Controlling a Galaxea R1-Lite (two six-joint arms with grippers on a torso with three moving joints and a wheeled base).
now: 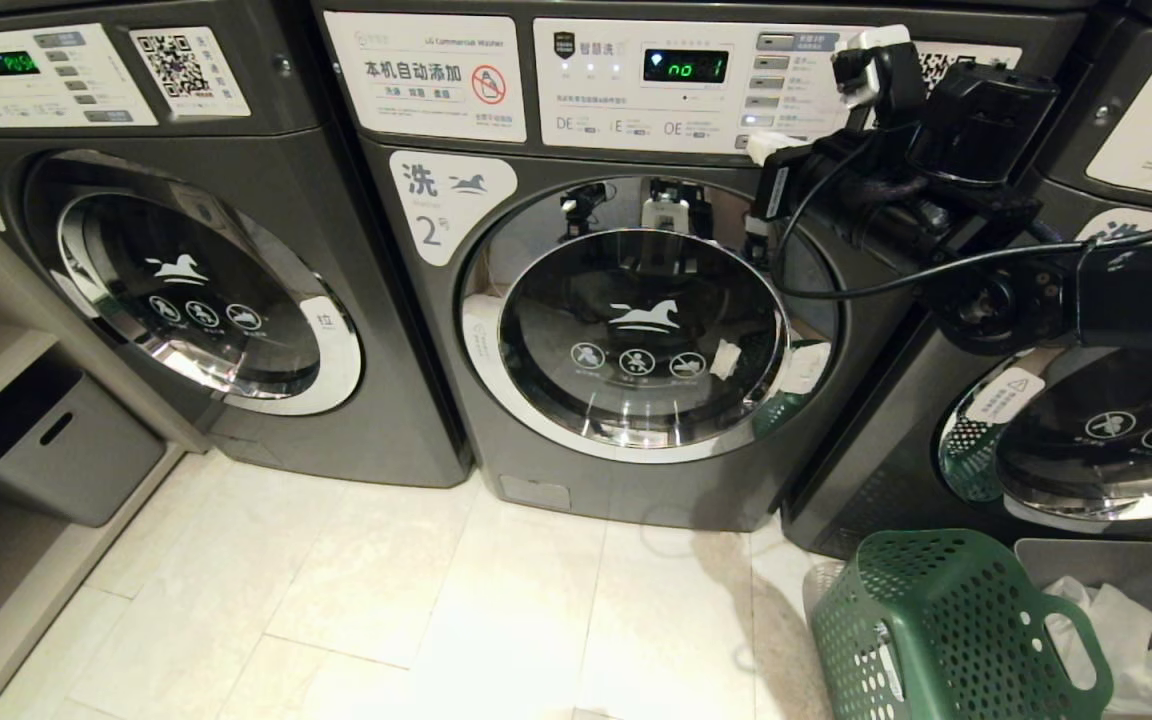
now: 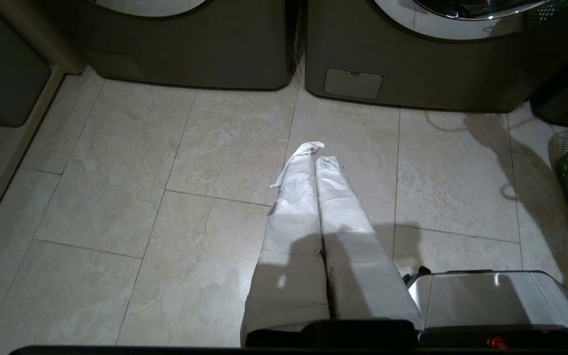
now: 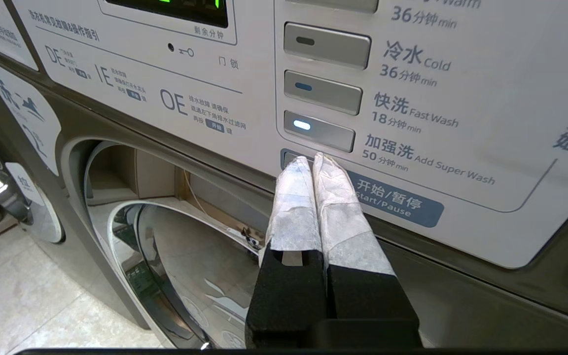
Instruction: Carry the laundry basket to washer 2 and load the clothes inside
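right gripper – jaws pressed together, tips touching the Start/Pause button of washer 2 | advice: pushing straight, not sliding to the lit button above | left gripper closed, hanging over floor | laundry basket standing right of the door, beside grey bin – nothing blocking.

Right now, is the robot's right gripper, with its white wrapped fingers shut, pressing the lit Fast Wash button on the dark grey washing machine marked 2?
Not quite. The right gripper is shut, but its tips sit at the blue Start/Pause button on the dark grey washing machine marked 2, below the lit button. The right wrist view shows this.
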